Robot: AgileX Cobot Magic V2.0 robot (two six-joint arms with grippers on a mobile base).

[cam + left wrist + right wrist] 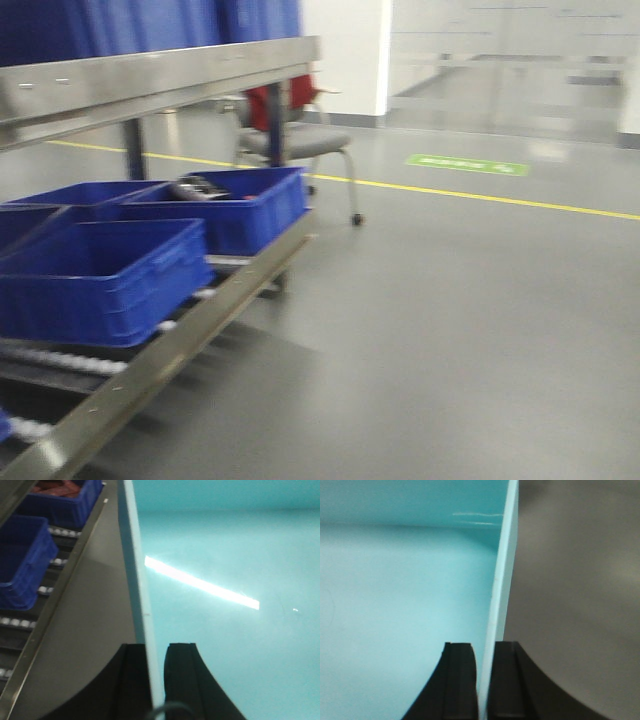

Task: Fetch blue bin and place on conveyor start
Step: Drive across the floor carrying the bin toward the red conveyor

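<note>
Carry step: your left gripper (156,655) and right gripper (483,652) each clamped on opposite side walls of blue bin (225,580), held between them (conveyor in view at left). Next: keep bin level.

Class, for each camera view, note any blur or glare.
Front view: motion blur smears the dark blue bins and chair. Left wrist view: a bright glare streak crosses the floor of the blue bin. Right wrist view: faint highlights on its far wall.
</note>
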